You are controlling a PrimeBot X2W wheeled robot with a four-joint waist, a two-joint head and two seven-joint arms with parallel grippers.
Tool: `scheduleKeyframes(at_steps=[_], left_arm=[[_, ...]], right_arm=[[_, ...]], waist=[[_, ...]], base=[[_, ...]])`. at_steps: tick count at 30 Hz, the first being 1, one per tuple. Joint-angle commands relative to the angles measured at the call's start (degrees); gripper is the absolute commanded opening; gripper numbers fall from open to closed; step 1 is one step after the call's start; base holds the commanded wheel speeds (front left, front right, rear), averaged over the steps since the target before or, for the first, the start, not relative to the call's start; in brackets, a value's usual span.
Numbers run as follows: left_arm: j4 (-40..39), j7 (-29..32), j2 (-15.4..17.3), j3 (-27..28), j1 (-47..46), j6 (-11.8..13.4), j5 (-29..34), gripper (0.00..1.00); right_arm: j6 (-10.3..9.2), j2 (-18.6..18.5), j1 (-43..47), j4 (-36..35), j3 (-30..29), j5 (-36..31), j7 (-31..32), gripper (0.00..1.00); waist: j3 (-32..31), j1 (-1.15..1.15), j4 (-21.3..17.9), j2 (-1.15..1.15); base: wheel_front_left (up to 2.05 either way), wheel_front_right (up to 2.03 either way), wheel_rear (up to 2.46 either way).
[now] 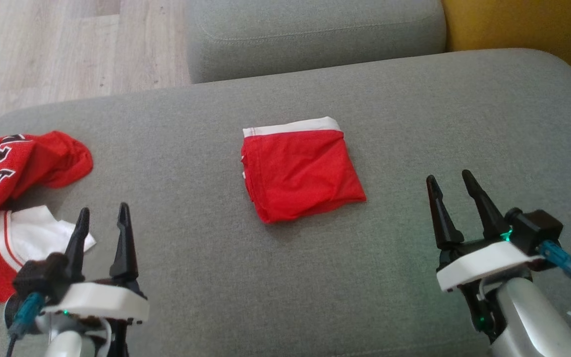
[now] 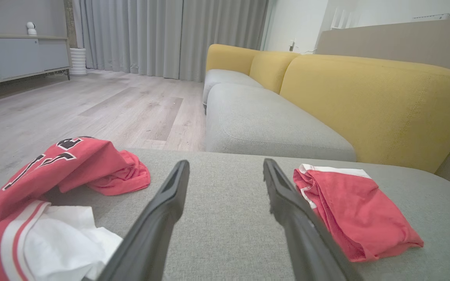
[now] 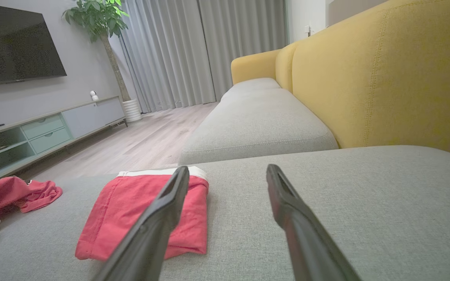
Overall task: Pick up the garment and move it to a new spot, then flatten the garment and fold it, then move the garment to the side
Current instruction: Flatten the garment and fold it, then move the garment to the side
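Squarely in the middle of the grey sofa cushion (image 1: 439, 109) lie the folded red shorts (image 1: 303, 171), a compact rectangle with the white waistband along the far edge and the layered folds on the robot's left side. Both grippers hover low near the cushion's front edge, flanking the shorts and well apart from them. The left gripper (image 1: 104, 208) has its two dark fingers spread with nothing between them; the right gripper (image 1: 448, 176) likewise stands parted and bare.

At the cushion's left end, beside the left gripper, a crumpled red jersey (image 1: 18, 168) with black-and-white lettering lies heaped, and white fabric (image 1: 42, 233) touches it. Behind the cushion runs a second grey seat (image 1: 315, 34) with a yellow backrest (image 1: 513, 25).

Across the wooden floor (image 1: 67, 44), the right wrist view shows a white ribbed pot (image 3: 133, 110) holding a leafy plant (image 3: 96, 15). It stands beside a low cabinet (image 3: 49, 125) with shut drawers; its open shelf is too dim to tell what it holds.
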Motion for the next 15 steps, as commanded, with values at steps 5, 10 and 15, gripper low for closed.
scheduleKeyframes(at_steps=[5,10,15], left_arm=[[-0.59,-0.70,-0.81,4.00,-1.45,-1.57,1.93,1.00],[-0.10,-0.70,-2.02,5.25,-1.49,-2.90,3.03,1.00],[0.23,-0.70,-3.00,6.07,-1.61,-3.99,3.77,1.00]], right_arm=[[-0.04,0.13,-1.90,-0.66,0.10,-0.89,-0.36,1.00],[-0.04,0.24,-2.25,-0.10,0.22,-1.00,-0.36,1.00],[-0.04,0.14,-2.80,0.89,0.76,-0.59,-0.36,1.00]], waist=[[0.08,0.00,0.73,0.00],[-0.09,0.00,1.40,0.00],[-0.30,0.00,2.03,0.00]], base=[[0.00,0.00,0.00],[0.00,0.00,0.00],[0.00,0.00,0.00]])
